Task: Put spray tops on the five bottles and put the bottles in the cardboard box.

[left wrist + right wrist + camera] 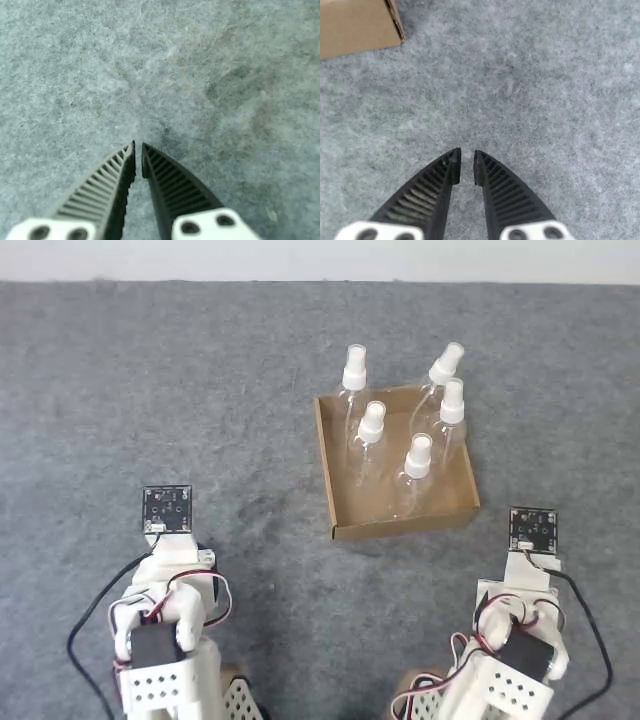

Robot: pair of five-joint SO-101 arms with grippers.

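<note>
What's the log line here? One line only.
five bottles: spray tops on, upright in cardboard box | left gripper: shut, empty | right gripper: shut, empty, apart from box | task: looks done

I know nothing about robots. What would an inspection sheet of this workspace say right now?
Surface: grey felt mat covering the table.
Job's things: five clear bottles, each with a white spray top, stand upright in the open cardboard box.
Clutter: nothing seen.
Grippers: left gripper and right gripper are both shut, hold nothing and sit over bare mat on the near side of the box.
Cables: black and red wires loop around both arms, clear of the box.
Surroundings: a pale strip runs along the mat's far edge.
</note>
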